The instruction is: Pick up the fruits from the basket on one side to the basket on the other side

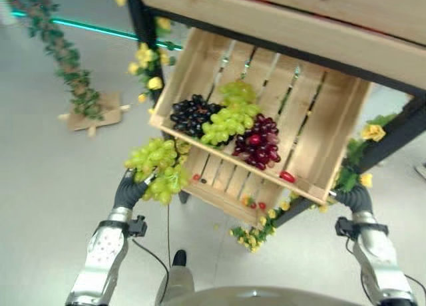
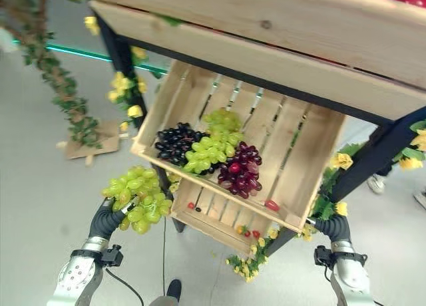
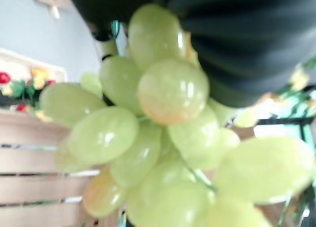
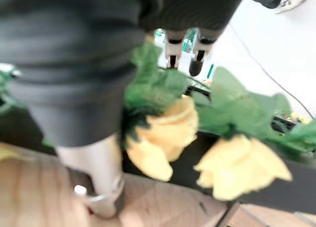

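My left hand curled round green grape bunch, held in air just off left edge of wooden crate. Bunch hangs loose and heavy (stem grip hidden), could shed grapes or slip if swung. Right hand by yellow flowers, fingers can't tell, might snag leaves.

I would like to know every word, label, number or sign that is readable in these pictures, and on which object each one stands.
None: no text can be read.
The wooden crate, the green grape bunch at the left hand and the yellow flowers by the right hand bear no print that shows.
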Motion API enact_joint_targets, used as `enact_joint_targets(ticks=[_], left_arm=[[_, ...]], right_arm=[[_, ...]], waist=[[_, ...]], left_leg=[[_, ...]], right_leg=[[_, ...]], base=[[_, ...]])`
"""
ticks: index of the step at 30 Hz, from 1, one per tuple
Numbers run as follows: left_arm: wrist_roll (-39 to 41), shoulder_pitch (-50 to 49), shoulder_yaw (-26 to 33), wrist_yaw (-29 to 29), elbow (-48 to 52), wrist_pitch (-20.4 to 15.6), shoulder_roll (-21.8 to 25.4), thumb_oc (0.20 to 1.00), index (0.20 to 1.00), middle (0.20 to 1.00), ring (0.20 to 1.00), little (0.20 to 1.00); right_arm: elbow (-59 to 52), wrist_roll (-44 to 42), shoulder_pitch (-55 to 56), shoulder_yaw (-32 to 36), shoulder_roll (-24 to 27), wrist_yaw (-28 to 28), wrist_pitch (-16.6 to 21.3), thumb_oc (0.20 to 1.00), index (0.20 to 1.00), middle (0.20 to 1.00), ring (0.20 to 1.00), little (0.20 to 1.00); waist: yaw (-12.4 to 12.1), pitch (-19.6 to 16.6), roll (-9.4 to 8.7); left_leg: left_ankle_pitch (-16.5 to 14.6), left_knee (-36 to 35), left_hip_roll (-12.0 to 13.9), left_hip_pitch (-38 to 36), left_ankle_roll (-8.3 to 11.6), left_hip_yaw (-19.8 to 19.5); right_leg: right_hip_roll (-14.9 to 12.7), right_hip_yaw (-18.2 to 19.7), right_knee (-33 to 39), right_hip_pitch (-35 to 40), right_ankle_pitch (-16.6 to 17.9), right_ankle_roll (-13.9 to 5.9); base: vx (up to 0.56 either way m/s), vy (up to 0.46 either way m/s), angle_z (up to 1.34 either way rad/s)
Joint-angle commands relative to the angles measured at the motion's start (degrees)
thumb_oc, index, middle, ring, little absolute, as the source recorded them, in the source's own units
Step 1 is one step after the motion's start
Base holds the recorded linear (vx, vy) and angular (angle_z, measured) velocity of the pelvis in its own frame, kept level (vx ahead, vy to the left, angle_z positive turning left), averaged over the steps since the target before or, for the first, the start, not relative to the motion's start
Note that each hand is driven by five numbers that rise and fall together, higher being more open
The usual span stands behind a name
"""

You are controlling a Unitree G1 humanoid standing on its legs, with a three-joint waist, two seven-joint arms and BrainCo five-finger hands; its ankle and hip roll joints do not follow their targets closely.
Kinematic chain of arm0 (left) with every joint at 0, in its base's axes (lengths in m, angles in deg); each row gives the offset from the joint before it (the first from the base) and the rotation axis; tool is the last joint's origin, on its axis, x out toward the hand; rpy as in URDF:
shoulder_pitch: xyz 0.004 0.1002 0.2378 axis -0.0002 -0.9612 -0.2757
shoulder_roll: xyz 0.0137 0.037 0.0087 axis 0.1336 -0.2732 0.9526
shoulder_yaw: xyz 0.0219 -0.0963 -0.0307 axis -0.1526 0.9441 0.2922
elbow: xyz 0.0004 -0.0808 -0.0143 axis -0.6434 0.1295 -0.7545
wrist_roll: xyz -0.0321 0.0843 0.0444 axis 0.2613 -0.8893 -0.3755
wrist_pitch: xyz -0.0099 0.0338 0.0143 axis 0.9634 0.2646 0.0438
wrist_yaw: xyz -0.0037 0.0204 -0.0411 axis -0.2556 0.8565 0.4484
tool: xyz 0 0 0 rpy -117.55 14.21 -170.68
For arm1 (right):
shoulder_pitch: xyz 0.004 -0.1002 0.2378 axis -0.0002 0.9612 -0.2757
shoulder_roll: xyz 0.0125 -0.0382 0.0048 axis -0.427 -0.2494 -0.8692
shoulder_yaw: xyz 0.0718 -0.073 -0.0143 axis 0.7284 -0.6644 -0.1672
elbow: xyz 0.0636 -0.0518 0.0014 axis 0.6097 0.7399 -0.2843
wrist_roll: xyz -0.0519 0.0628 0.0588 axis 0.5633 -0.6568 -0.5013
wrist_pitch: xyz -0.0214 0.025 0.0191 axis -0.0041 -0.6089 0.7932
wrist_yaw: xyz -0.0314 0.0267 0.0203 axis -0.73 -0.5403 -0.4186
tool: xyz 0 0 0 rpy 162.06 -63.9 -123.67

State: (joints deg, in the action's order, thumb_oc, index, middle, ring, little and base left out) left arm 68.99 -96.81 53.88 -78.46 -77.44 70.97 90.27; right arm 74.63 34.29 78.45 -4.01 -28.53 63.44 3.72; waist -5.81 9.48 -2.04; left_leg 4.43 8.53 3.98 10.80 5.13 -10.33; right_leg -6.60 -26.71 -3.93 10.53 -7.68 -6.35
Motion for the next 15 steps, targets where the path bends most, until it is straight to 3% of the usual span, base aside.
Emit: enact_joint_targets(ticks=[1,5,6,15], left_arm=[[2.35,3.48,1.48,0.79,8.25,-4.89,3.32,0.2,0.2,0.2,0.2,0.2],[2.33,4.12,1.83,0.18,10.11,-5.18,3.73,0.2,0.2,0.2,0.2,0.2],[2.37,4.26,1.82,0.12,10.54,-5.2,3.73,0.2,0.2,0.2,0.2,0.2],[1.04,6.61,2.17,-0.62,16.12,-6.58,4.86,0.2,0.2,0.2,0.2,0.2]], right_arm=[[-2.93,-1.13,-12.92,-2.75,-0.1,0.36,5.04,1.0,1.0,1.0,1.0,1.0],[-2.2,-1.39,-12.6,-2.61,0.07,-0.25,5.47,1.0,1.0,1.0,1.0,1.0],[-1.95,-1.72,-12.56,-2.66,0.03,-0.31,5.57,1.0,1.0,1.0,1.0,1.0],[-0.53,-1.59,-13.52,-3.64,0.68,-1.13,6.13,1.0,1.0,1.0,1.0,1.0]], waist=[[-5.14,0.01,-1.93],[-6.82,0.99,-1.1],[-7.05,1.12,-1.16],[-8.92,1.25,0.82]], left_leg=[[-4.94,8.01,0.7,0.17,4.33,-3.1],[-2.7,8.47,0.06,1.36,5.82,-7.41],[-4.01,8.66,0.36,1.05,6.32,-8.03],[0.38,4.02,0.69,0.75,8.91,-13.14]], right_leg=[[-2.4,-2.96,-8.21,-0.97,-5.56,1.18],[-1.29,-6.65,-10.25,-0.18,-7.66,2.66],[-0.63,-6.37,-10.97,0.32,-9.75,3.05],[1.13,-11.5,-10.14,1.29,-10.98,5.05]], base=[[-0.06,-0.157,0.8],[-0.02,-0.102,0.52],[0.03,-0.155,0.58],[-0.02,-0.068,0.24]])
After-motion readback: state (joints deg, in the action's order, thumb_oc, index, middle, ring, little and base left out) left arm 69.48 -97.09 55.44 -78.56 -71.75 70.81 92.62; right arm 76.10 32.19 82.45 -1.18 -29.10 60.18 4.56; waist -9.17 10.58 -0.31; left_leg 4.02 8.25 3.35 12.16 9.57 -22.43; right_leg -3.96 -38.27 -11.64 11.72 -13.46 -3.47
